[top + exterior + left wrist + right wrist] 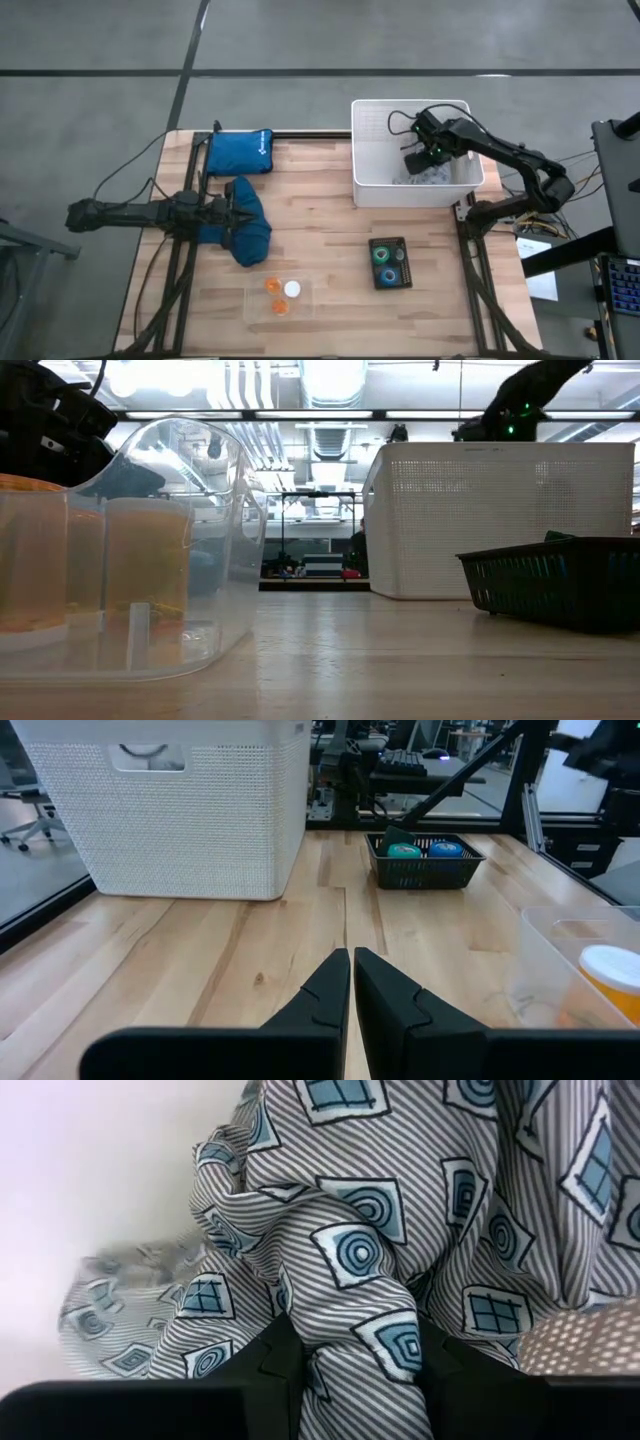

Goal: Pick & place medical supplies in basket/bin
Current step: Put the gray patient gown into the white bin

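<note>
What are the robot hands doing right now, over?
Right gripper in white tub, clamped on patterned cloth. Left gripper shut, over dark blue cloth. Nothing blocking.

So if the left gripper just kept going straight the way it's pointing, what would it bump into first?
Probably nothing soon: ahead of the shut left gripper lies bare table. The line seems to pass between the white tub and the dark basket, though depth is unclear.

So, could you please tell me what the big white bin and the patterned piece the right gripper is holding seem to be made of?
The white bin looks like moulded matte plastic: its rigid walls carry a fine woven-style texture and a cut-out slot handle. The patterned cloth looks like thin woven fabric, striped grey with blue squares; it creases softly where the right gripper pinches it inside the bin.
</note>
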You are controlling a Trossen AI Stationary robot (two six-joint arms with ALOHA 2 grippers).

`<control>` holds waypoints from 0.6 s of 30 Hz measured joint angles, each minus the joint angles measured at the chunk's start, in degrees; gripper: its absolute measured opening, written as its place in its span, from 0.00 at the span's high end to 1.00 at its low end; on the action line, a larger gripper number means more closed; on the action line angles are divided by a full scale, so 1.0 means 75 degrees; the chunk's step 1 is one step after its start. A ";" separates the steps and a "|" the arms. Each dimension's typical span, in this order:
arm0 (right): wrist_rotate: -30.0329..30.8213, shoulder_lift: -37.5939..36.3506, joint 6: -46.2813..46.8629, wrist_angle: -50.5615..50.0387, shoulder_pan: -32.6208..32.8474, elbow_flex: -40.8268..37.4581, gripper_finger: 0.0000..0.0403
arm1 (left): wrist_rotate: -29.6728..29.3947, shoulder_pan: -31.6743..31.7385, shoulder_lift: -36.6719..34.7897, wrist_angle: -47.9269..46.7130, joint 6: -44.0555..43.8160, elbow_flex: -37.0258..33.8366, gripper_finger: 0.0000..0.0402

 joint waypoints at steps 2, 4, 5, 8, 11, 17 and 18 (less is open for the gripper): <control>0.0000 0.0117 -0.0014 0.0003 0.0000 -0.0168 0.77 | 0.0000 0.0000 0.0000 0.0000 0.0000 -0.0003 0.94; 0.0000 0.0214 -0.0028 0.0076 0.0003 -0.0270 0.77 | 0.0001 -0.0001 0.0000 0.0000 0.0003 -0.0002 0.94; 0.0003 0.0255 -0.0041 0.0186 0.0003 -0.0326 0.77 | 0.0000 0.0000 0.0000 0.0000 0.0003 -0.0002 0.94; 0.0024 0.0334 -0.0299 0.0555 0.0003 -0.0485 0.76 | 0.0000 0.0000 0.0000 0.0000 0.0003 -0.0001 0.94; 0.0035 0.0383 -0.0417 0.0848 0.0006 -0.0568 0.73 | 0.0000 0.0000 0.0000 0.0000 0.0003 0.0000 0.94; 0.0041 0.0413 -0.0421 0.0895 0.0012 -0.0587 0.68 | 0.0000 -0.0003 0.0000 0.0000 0.0006 -0.0002 0.94; 0.0041 0.0396 -0.0399 0.0898 0.0012 -0.0587 0.68 | 0.0000 0.0000 0.0000 0.0000 0.0006 0.0000 0.94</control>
